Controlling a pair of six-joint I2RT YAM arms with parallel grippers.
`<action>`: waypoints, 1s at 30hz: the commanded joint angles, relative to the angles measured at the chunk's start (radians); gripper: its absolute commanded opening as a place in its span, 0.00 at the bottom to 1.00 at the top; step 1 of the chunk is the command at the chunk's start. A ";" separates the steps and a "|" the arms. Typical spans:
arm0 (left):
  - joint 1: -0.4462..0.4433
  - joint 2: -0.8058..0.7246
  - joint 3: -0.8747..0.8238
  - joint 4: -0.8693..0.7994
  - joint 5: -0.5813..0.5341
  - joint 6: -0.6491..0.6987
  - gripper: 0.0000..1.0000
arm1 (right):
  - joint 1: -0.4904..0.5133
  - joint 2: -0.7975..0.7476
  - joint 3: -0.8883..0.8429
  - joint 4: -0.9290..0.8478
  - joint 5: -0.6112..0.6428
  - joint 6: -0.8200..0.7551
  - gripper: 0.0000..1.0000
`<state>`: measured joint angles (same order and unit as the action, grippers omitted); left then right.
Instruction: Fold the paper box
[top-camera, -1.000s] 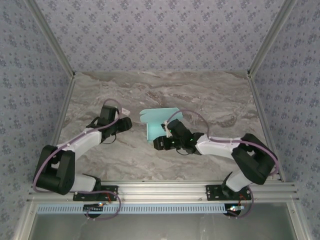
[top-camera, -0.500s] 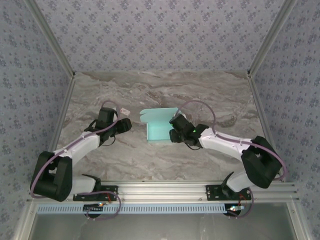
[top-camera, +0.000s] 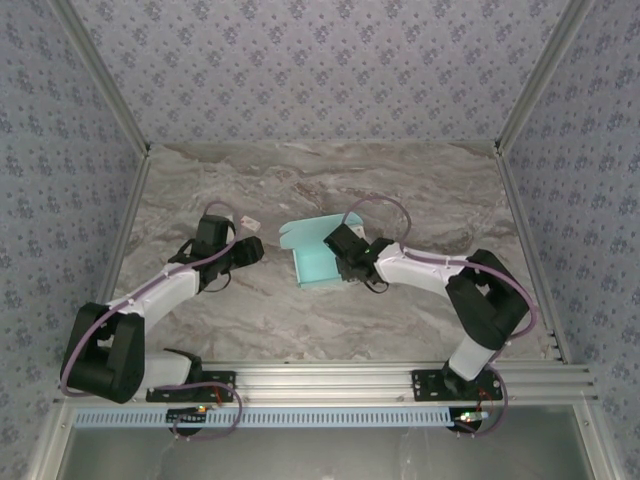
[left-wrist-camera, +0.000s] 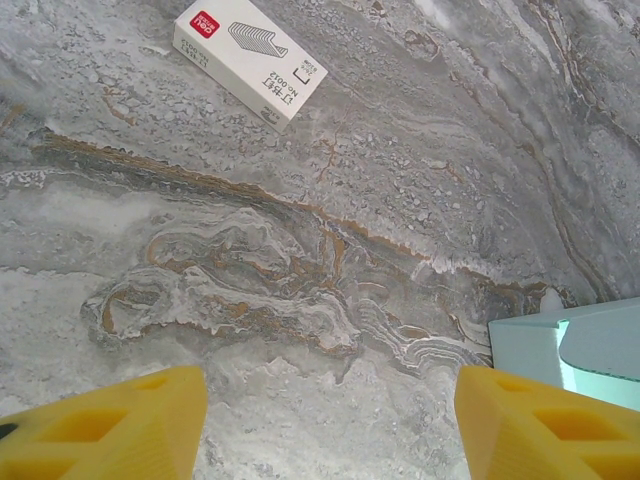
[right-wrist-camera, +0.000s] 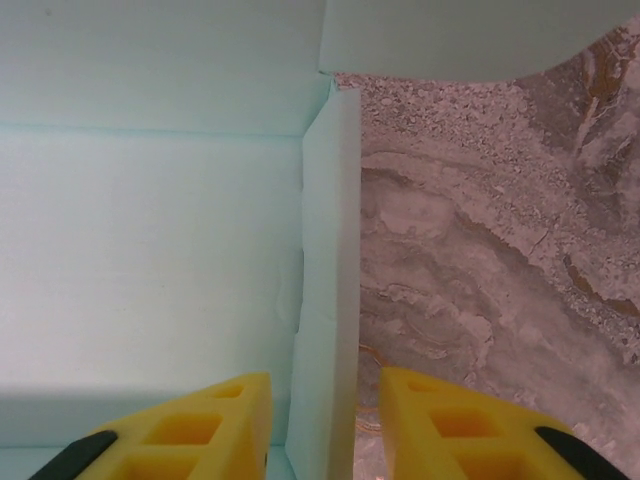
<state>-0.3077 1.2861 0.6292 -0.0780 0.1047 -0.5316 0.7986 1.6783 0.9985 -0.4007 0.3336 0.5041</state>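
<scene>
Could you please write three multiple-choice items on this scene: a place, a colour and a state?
1. Where does the right pincer stand?
A. Over bare table
B. Astride a wall of the paper box
C. On the left arm
2. What colour is the paper box?
A. Red
B. White
C. Light blue
3. How is the left pincer?
A. Open, empty
B. Shut on the box
C. Shut on a cable
Answers: 1 B, the wall sits between its jaws; 2 C, plain from above; 3 A, jaws wide apart, nothing between.
</scene>
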 joint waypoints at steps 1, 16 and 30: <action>-0.001 -0.027 0.000 0.002 0.014 0.024 0.66 | -0.002 0.023 0.029 -0.045 0.037 0.001 0.32; -0.001 -0.029 -0.002 0.003 0.016 0.025 0.66 | 0.014 0.075 0.055 -0.110 0.098 -0.010 0.18; -0.001 -0.011 0.013 -0.008 0.000 0.032 0.67 | 0.030 0.129 0.057 -0.196 0.193 0.016 0.10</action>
<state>-0.3077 1.2827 0.6292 -0.0784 0.1074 -0.5171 0.8280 1.7645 1.0668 -0.4911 0.4618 0.5076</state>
